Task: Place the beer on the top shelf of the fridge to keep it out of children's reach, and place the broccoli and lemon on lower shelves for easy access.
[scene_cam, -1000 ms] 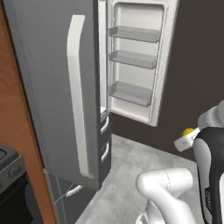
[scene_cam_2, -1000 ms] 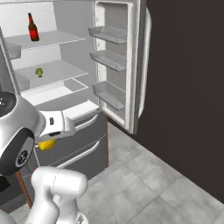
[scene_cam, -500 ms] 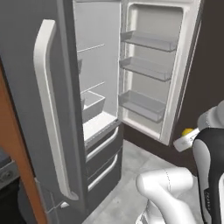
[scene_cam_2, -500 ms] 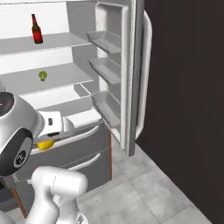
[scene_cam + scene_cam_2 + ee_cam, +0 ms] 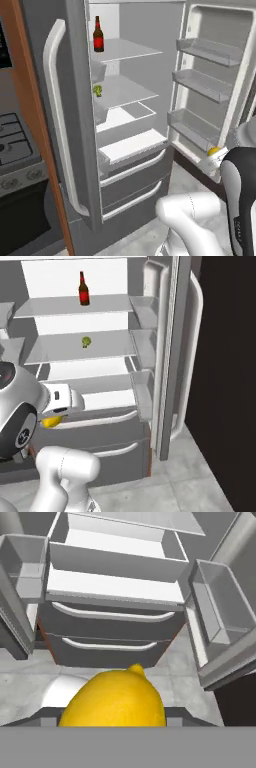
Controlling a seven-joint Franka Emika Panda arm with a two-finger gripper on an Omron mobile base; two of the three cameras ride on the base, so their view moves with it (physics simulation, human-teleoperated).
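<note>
The fridge (image 5: 75, 115) stands with both doors open. The beer (image 5: 98, 35) (image 5: 84, 288) stands upright on the top shelf (image 5: 131, 50) (image 5: 55, 306). One shelf lower (image 5: 127, 92) (image 5: 60, 348) lies the broccoli (image 5: 97, 90) (image 5: 86, 342). My gripper (image 5: 115, 714) is shut on the lemon (image 5: 115, 704), which hides its fingertips. Hand and lemon (image 5: 214, 150) (image 5: 50, 421) hang in front of the fridge, at about drawer height and clear of the shelves.
Grey bins line the open right door (image 5: 205, 85) (image 5: 170, 356). Two dark drawers (image 5: 110, 619) with white handles sit under the shelves. A stove (image 5: 15, 145) and a wooden panel (image 5: 30, 100) stand left of the fridge. A dark wall (image 5: 225, 356) lies to the right.
The whole picture has shifted: the base has moved, so the fridge's shelves now face the cameras more squarely. The lemon stays in the shut gripper.
</note>
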